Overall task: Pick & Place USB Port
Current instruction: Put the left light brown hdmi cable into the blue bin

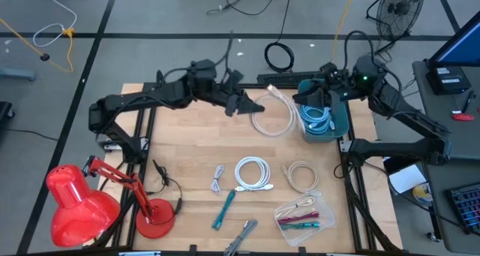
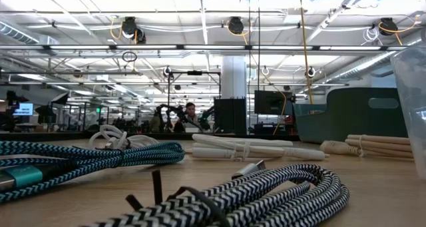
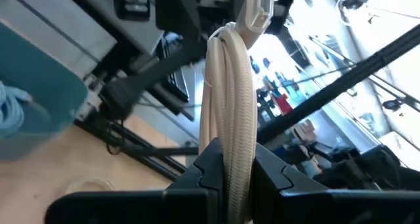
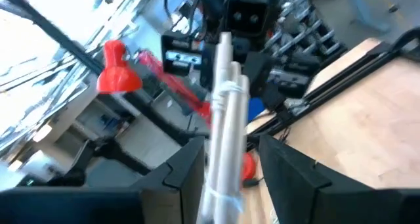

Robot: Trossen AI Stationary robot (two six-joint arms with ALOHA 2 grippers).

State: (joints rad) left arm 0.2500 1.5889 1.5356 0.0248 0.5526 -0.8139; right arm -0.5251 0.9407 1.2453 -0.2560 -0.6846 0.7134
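Observation:
A white USB cable bundle (image 1: pixel 274 115) hangs in the air over the table's far middle, between my two grippers. My left gripper (image 1: pixel 244 103) is shut on it; in the left wrist view the bundle (image 3: pixel 230 86) runs away from the fingers to a plug (image 3: pixel 256 10). My right gripper (image 1: pixel 311 92) is above the teal bin (image 1: pixel 341 124) and faces the left arm. Its fingers are open on either side of the same bundle (image 4: pixel 226 99). The low view shows neither gripper. My left gripper pinches the cable bundle between its two fingers, on the several strands near one end (image 3: pixel 231 152). The fingers reach out level from the table's left and lie across the bundle. The bundle is lifted clear of the table, its loop spread out between the grippers. My right gripper's fingers (image 4: pixel 187 165) stand around the bundle's other end; whether one of them touches it, I cannot tell.
The teal bin holds a light-blue cable (image 1: pixel 319 119). Nearer the front lie a white coil (image 1: pixel 253 173), a beige coil (image 1: pixel 301 175), a black-and-white cable (image 1: pixel 217 179), a teal cable (image 1: pixel 223 209) and a clear plastic box. A red lamp (image 1: pixel 82 203) stands front left.

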